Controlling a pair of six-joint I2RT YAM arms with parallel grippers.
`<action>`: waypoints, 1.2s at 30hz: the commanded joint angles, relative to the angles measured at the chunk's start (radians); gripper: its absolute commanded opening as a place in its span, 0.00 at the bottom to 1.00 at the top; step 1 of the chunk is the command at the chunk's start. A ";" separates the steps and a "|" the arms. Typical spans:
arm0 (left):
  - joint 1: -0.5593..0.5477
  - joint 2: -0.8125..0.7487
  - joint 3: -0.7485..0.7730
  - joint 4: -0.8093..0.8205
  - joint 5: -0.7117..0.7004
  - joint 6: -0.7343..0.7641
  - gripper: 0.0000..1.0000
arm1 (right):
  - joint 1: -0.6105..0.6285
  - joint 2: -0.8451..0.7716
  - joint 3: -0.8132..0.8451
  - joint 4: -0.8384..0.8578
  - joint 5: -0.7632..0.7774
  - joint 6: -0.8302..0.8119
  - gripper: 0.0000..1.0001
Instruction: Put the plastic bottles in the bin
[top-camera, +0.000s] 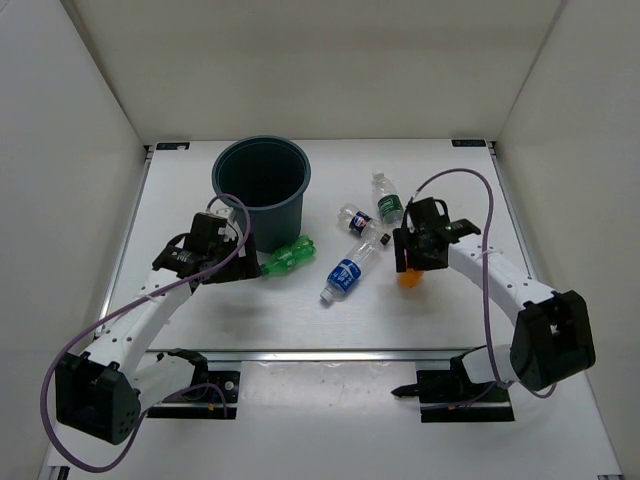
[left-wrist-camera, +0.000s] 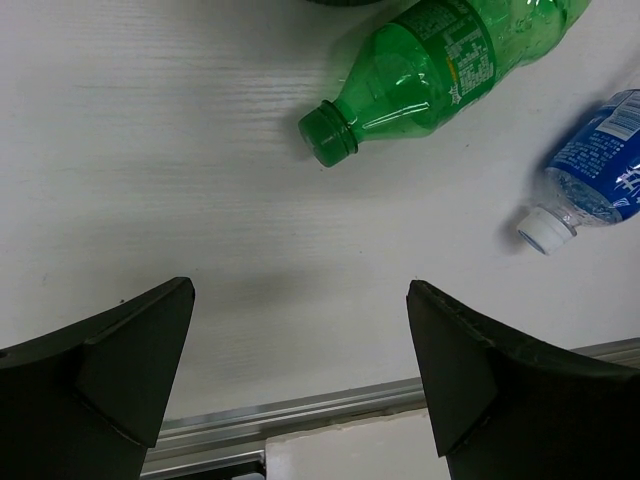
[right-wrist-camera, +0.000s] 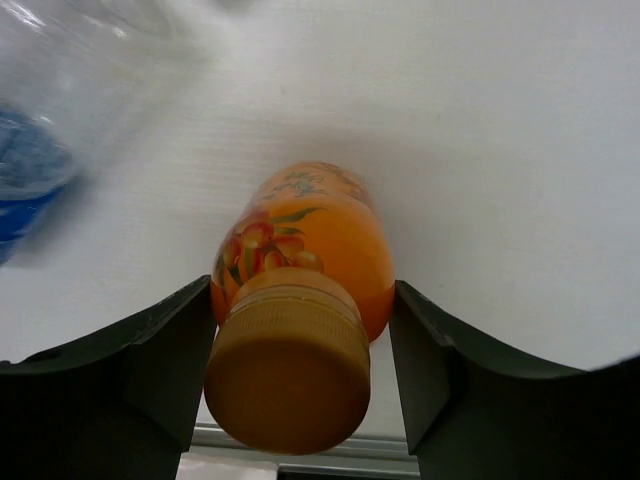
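On the table (top-camera: 300, 320), right pincer (top-camera: 408, 262) half-hides orange bottle (top-camera: 410, 279).

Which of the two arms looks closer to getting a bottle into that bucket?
Right. The right gripper clasps the orange bottle, fingers against its sides; the left gripper hangs open, short of the green bottle.

the bin (top-camera: 261, 190) stands near the table's (top-camera: 300, 320) far edge; the right gripper (top-camera: 409, 267) covers the orange bottle (top-camera: 408, 280).

Small print on green bottle (left-wrist-camera: 450, 60), blue-label bottle (left-wrist-camera: 598, 160): none legible.
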 joint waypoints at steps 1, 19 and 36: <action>0.009 -0.018 0.033 0.009 0.001 0.021 0.98 | 0.064 -0.007 0.247 -0.051 0.069 -0.057 0.30; 0.058 -0.136 -0.068 -0.019 0.027 0.060 0.99 | 0.366 0.633 1.336 0.170 -0.282 -0.258 0.29; -0.049 0.054 -0.016 0.188 0.087 0.185 0.99 | 0.299 0.440 1.146 0.169 -0.307 -0.227 0.99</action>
